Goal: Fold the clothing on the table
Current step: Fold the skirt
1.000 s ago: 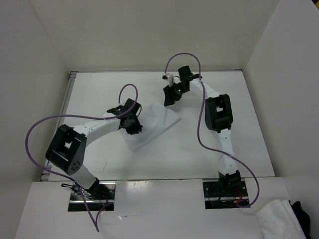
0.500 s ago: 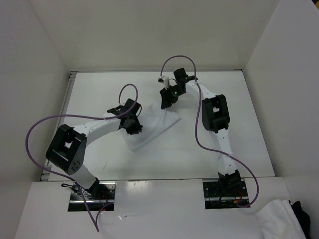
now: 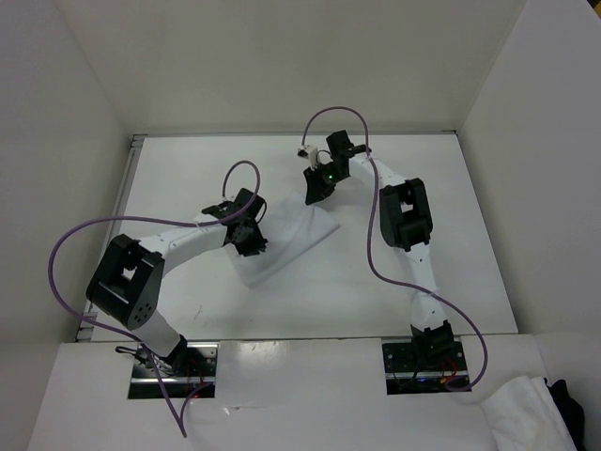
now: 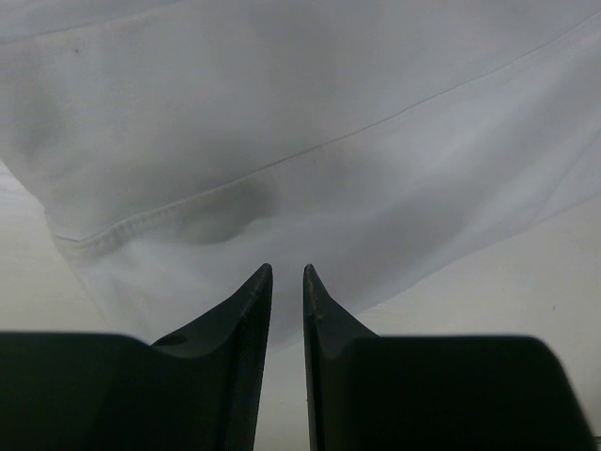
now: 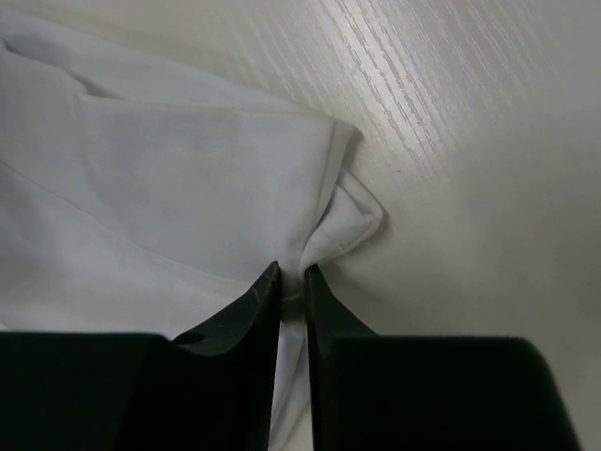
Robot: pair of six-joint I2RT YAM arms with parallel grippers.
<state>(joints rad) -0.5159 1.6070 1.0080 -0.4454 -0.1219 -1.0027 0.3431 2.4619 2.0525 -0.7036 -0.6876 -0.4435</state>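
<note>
The clothing (image 3: 293, 233) is a thin white piece lying mid-table, folded into a slanted strip. My right gripper (image 3: 315, 191) is at its far corner. In the right wrist view that gripper (image 5: 292, 271) is shut on the clothing (image 5: 169, 169), with the corner bunched up between the tips. My left gripper (image 3: 253, 242) rests at the near-left edge. In the left wrist view its jaws (image 4: 287, 271) stand almost together over the clothing (image 4: 300, 122), just inside the hem. I cannot tell whether fabric is pinched there.
The table (image 3: 470, 244) is bounded by upright white wall panels (image 3: 75, 141) on the left, back and right. A lumpy white fabric bundle (image 3: 521, 413) lies on the near ledge at bottom right, beside a dark item (image 3: 565, 399). Purple cables (image 3: 66, 254) loop off both arms.
My right gripper has moved a little left onto the clothing's far corner and closed on it. The left arm and the cloth have stayed put.
</note>
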